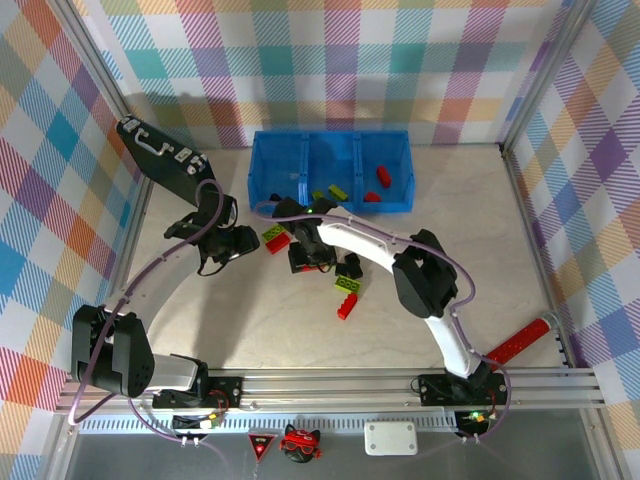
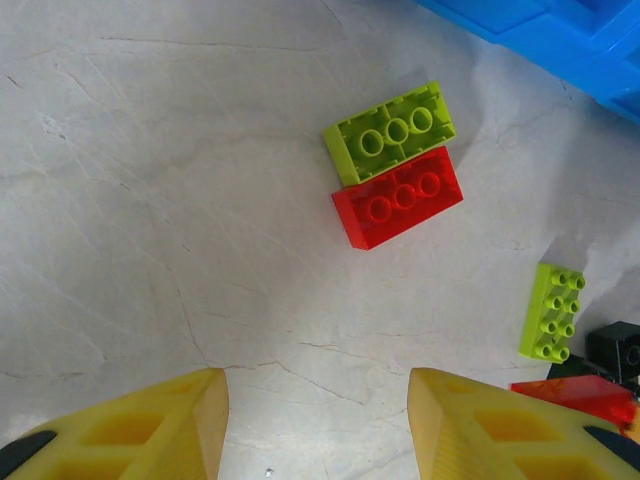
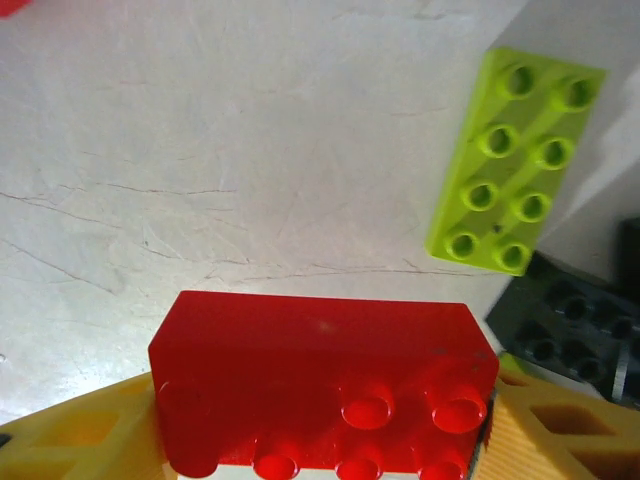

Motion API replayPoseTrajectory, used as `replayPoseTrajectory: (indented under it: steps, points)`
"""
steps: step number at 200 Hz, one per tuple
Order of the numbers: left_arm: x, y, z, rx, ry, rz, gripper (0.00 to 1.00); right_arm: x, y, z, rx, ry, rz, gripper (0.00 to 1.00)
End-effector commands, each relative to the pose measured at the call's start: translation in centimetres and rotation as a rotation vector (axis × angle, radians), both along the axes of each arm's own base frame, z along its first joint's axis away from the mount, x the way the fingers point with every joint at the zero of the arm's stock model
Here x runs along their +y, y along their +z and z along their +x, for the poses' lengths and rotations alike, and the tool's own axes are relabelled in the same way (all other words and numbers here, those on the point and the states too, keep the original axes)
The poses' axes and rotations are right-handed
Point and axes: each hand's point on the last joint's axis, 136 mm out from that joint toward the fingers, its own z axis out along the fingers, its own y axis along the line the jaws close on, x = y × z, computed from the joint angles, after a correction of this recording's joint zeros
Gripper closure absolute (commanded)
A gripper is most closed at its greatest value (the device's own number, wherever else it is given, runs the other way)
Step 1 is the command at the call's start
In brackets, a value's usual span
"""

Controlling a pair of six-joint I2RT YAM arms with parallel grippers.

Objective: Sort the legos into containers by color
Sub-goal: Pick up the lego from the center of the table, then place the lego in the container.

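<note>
Red bricks (image 1: 380,180) lie in the bins' (image 1: 262,165) right compartment, lime bricks (image 1: 337,190) in the middle one. My right claw (image 3: 320,440) clamps a red brick (image 3: 320,370) just before the bins. The left claw (image 2: 318,420) stands apart, empty. Several bricks lie unsorted on the surface (image 2: 150,200).
</note>
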Motion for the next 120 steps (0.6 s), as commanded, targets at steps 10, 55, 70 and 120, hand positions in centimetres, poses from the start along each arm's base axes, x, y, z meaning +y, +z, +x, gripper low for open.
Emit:
replayPoseTrajectory:
  steps: [10,55,70,120]
  points:
    - [-0.1,-0.3,0.3,0.012,0.015,-0.035,0.49,-4.1,3.0,1.8,-0.045,-0.040,-0.012,0.35]
    - [-0.4,-0.5,0.5,0.020,0.009,-0.050,0.49,-9.7,4.3,4.5,-0.066,-0.138,0.015,0.35]
    - [-0.5,-0.5,0.5,0.021,0.008,-0.054,0.49,-11.6,4.6,5.6,-0.076,-0.170,0.019,0.35]
    - [-0.7,-0.1,0.5,0.017,-0.001,-0.064,0.49,-16.3,5.2,10.6,-0.137,-0.232,0.005,0.35]
